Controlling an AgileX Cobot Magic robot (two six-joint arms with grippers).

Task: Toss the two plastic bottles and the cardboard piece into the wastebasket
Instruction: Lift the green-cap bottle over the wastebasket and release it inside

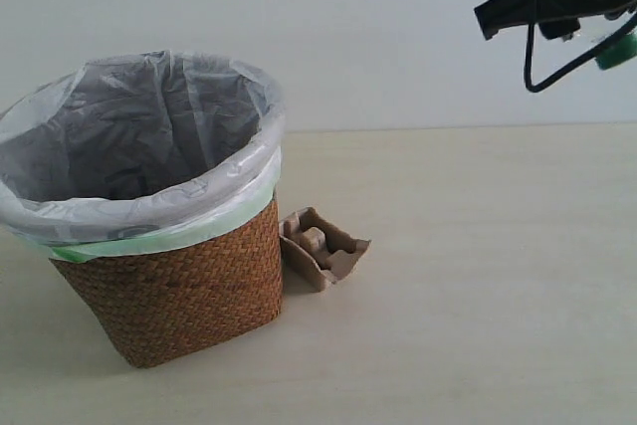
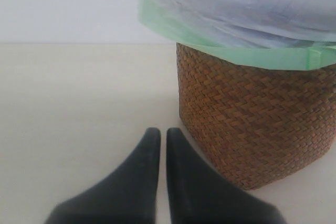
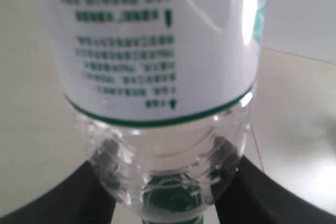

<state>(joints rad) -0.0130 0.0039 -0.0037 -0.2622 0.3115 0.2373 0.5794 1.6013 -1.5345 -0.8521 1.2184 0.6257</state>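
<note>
The wicker wastebasket (image 1: 189, 286) with its white-and-green bag stands at the left of the exterior view. The beige cardboard piece (image 1: 320, 248) leans against its right side on the table. High at the top right, my right gripper (image 1: 587, 7) holds the clear bottle with the green-and-white label (image 3: 157, 51); its green cap (image 1: 621, 49) pokes out. In the right wrist view the dark fingers (image 3: 252, 192) clamp the bottle's shoulder. My left gripper (image 2: 158, 135) is shut and empty, above the table beside the wastebasket (image 2: 257, 124). The red-label bottle is out of view.
The pale wooden table (image 1: 478, 296) stretches to the right and front of the basket. A plain light wall (image 1: 378, 27) stands behind. A black cable (image 1: 542, 72) loops below the right arm.
</note>
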